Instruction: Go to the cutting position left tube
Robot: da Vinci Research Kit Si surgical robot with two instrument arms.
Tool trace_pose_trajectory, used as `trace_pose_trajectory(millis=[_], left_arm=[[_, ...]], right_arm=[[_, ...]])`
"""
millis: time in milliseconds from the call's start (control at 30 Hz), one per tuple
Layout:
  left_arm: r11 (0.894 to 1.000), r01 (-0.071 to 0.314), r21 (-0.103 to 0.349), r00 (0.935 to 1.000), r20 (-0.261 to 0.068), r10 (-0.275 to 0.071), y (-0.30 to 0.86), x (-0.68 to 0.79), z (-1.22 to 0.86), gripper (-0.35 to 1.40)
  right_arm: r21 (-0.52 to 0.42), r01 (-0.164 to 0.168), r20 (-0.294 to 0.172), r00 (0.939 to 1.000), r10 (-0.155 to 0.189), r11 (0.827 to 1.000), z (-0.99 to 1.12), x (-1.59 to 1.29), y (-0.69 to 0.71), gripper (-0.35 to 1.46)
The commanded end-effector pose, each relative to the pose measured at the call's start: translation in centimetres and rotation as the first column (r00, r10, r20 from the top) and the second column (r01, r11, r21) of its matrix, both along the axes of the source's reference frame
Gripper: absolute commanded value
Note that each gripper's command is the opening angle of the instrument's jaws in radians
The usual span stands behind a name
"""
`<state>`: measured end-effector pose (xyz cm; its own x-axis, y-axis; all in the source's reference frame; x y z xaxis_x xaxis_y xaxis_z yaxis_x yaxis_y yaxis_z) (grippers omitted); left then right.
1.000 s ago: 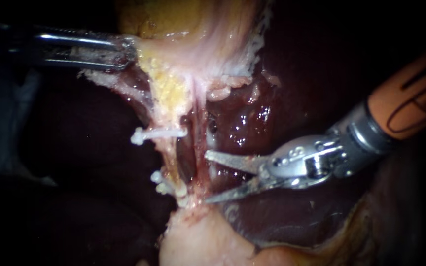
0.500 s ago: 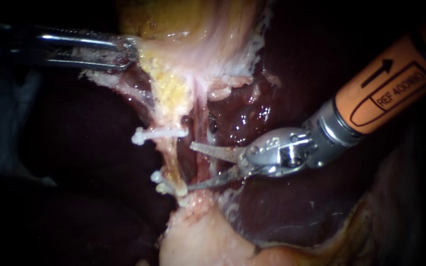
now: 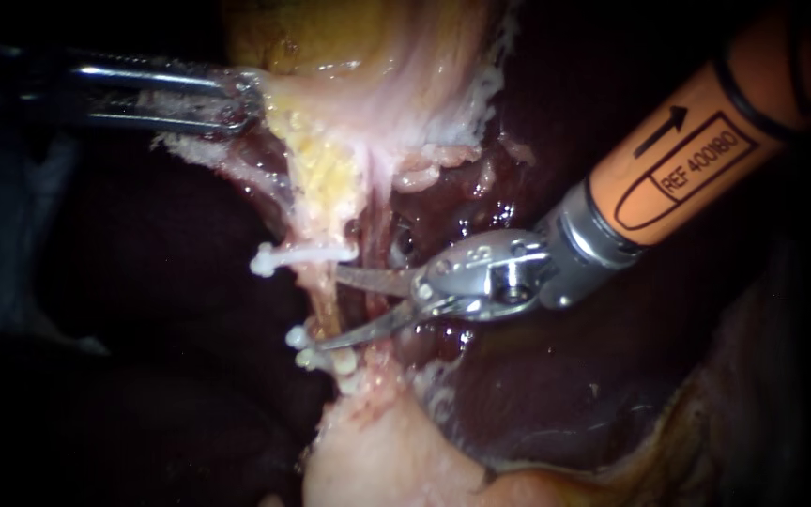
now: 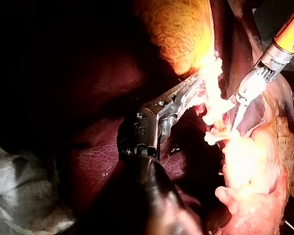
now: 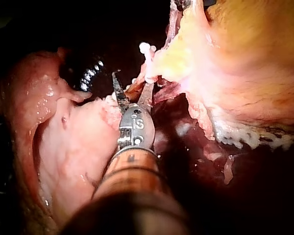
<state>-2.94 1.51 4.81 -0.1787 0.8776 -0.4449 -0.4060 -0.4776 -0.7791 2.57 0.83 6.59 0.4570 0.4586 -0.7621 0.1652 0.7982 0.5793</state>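
Gripping gallbladder tissue [image 3: 279, 94] at upper left with the left instrument [image 3: 227, 103], end effector clamped, to stretch the left tube [image 3: 321, 296] at centre. Straddling it between white clips [image 3: 298, 255] with the right instrument [image 3: 330, 310], end effector spread wide, seemingly placed for cutting.

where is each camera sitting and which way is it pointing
Endoscope view: close over the tissue, facing the clipped tube; left instrument enters from the left gripping pale tissue, right instrument from the upper right.
Left wrist view: on the left arm, looking along its own shaft toward the tube.
Right wrist view: on the right arm, looking along its own shaft at the tube.
Shared: all three show the right instrument and white clips.
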Motion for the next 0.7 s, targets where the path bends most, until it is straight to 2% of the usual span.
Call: trace_pose_trajectory(millis=[33, 433, 600, 700], left_arm=[[1.000, 0.000, -0.001, 1.0000, 0.000, 0.000, 0.00, 0.00, 0.00, -0.35], [1.000, 0.001, -0.001, 1.0000, 0.000, -0.001, 0.00, -0.02, 0.01, -0.35], [1.000, 0.001, -0.001, 1.0000, 0.000, -0.001, 0.00, -0.02, 0.01, -0.35], [1.000, 0.001, -0.001, 1.0000, 0.000, -0.001, 0.00, -0.02, 0.01, -0.35]], right_arm=[[0.001, -0.003, 0.006, 1.0000, 0.003, 1.000, 0.01, 0.04, 0.00, 1.41], [0.008, -0.016, 0.012, 0.9998, 0.016, 1.000, 0.16, 0.45, -0.13, 1.38], [0.022, -0.033, -0.009, 0.9994, 0.033, 0.999, 0.08, 0.51, -0.19, 1.40], [0.044, -0.030, -0.035, 0.9989, 0.031, 0.999, -0.03, 0.54, -0.24, 1.40]])
